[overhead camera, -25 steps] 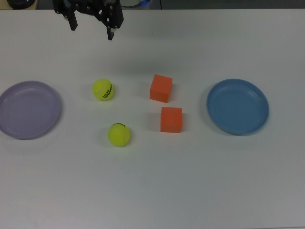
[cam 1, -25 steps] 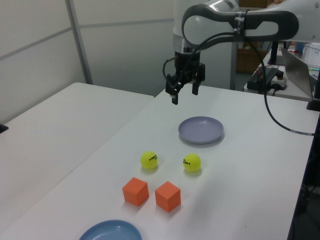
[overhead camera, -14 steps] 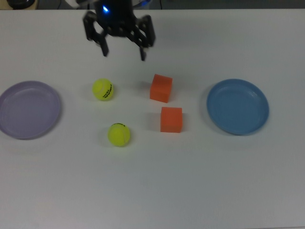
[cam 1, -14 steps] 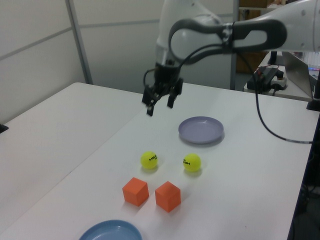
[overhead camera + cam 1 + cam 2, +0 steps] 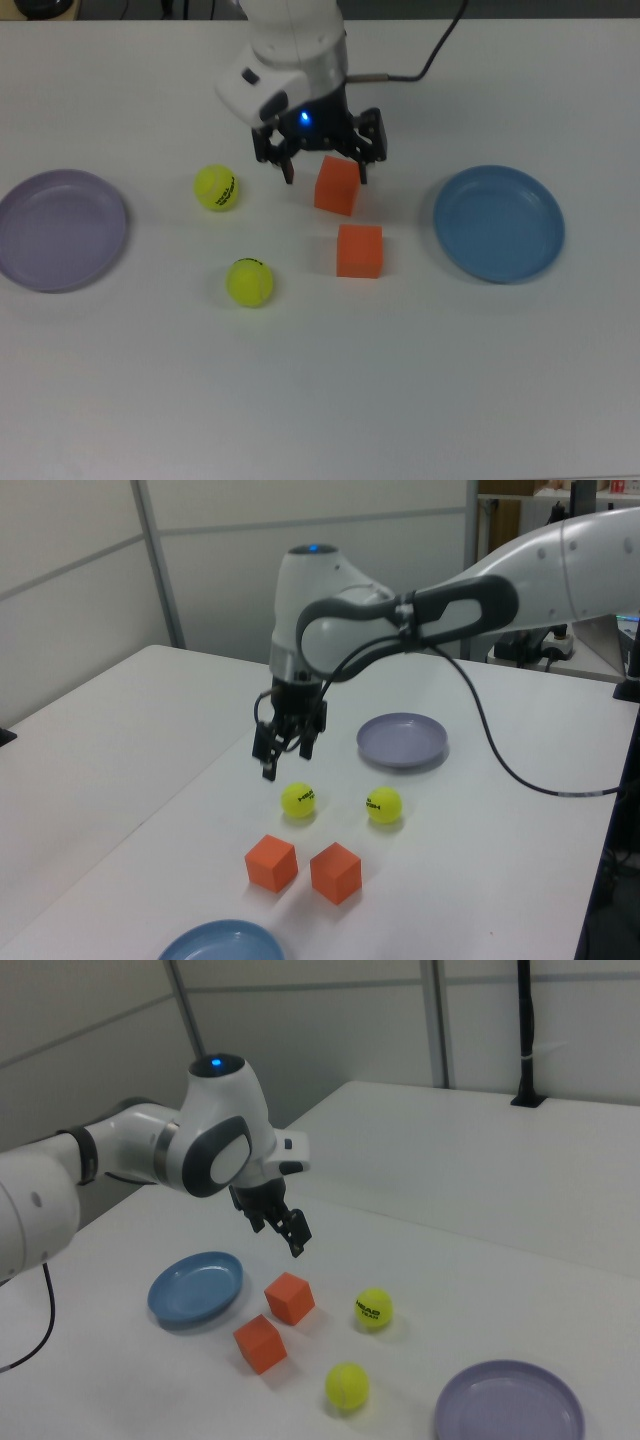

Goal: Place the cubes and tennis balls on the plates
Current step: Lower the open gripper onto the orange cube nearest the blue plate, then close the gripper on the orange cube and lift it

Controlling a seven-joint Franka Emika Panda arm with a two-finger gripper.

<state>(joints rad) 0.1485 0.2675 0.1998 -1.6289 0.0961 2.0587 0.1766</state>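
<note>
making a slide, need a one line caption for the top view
Open gripper poised over one orange cube, with a second cube, two tennis balls and both plates empty.

Fuzzy tennis balls [image 5: 217, 188], matte cubes [image 5: 337, 186]

Two orange cubes [image 5: 337, 186] [image 5: 359, 250] and two tennis balls [image 5: 216, 188] [image 5: 250, 282] are lying between the lavender plate [image 5: 62, 229], at the top view's left, and the blue plate [image 5: 499, 223], at its right.

We see a white desk [image 5: 330, 400] spanning the whole top view. In the left view a second white desk [image 5: 90, 730] adjoins its left edge, backed by pale wall panels [image 5: 70, 570]. In the right view a black post [image 5: 524, 1035] stands upright at the desk's far edge.
</note>
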